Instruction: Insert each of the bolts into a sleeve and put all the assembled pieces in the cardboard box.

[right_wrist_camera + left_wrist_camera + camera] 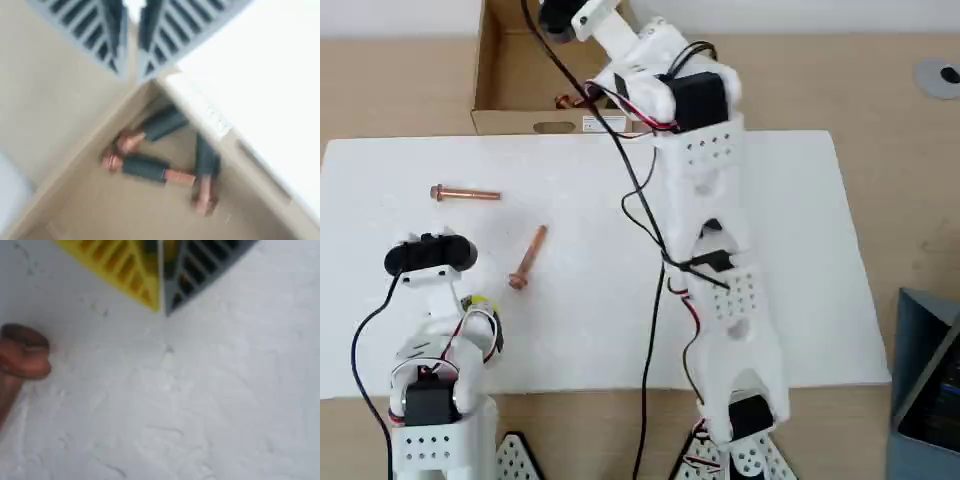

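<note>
A wooden table (910, 180) carries a white sheet (770, 250). The cardboard box (510, 121) stands against the sheet's far edge, and a grey-blue object (925, 380) sits at the table's right side.

The left gripper (162, 307) sits low over the sheet, its yellow and grey fingers pressed tip to tip with nothing between them. The head of the slanted bolt (528, 258) lies on the sheet near those tips, apart from them. The right gripper (131, 75) hangs over the box's rim on the sheet side. Its fingers are drawn together to a thin slit and hold nothing. 3 assembled pieces (145, 168) lie on the box floor below it, clear of the tips.

In the high view the slanted bolt runs from its head, near the left arm, up and away to the right. The other bolt (466, 193) lies across the sheet with its head to the left, farther from that arm. The 3 pieces in the box point different ways, 2 of them with heads close together by the wall.
</note>
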`<state>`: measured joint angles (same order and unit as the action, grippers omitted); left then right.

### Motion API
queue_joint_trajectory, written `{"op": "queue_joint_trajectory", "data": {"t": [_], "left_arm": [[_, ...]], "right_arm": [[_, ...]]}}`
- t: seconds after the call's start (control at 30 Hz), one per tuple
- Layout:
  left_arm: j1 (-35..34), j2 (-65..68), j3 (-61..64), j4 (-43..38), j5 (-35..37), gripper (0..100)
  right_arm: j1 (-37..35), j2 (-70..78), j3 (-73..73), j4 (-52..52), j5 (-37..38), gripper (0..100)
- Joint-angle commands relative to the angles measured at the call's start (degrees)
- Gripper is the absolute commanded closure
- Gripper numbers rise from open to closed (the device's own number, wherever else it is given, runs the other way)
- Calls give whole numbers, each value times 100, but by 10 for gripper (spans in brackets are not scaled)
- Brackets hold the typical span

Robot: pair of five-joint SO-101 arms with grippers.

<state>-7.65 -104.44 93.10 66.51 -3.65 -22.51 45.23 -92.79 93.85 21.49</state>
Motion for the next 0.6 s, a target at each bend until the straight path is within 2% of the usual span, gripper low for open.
{"op": "queue_joint_trajectory", "data": {"t": [0.0,0.23,0.4,0.57], "left_arm": [[-44,-40,-35,-53,-26,995],[-44,-40,-35,-53,-26,995],[-44,-40,-35,-53,-26,995],[-44,-40,-35,-53,-26,995]], "right_arm": [[-4,-760,-277,747,0,989],[84,-1323,13,862,-316,989],[207,-2149,1182,862,-325,989],[215,-3284,2985,862,-325,989]]}}
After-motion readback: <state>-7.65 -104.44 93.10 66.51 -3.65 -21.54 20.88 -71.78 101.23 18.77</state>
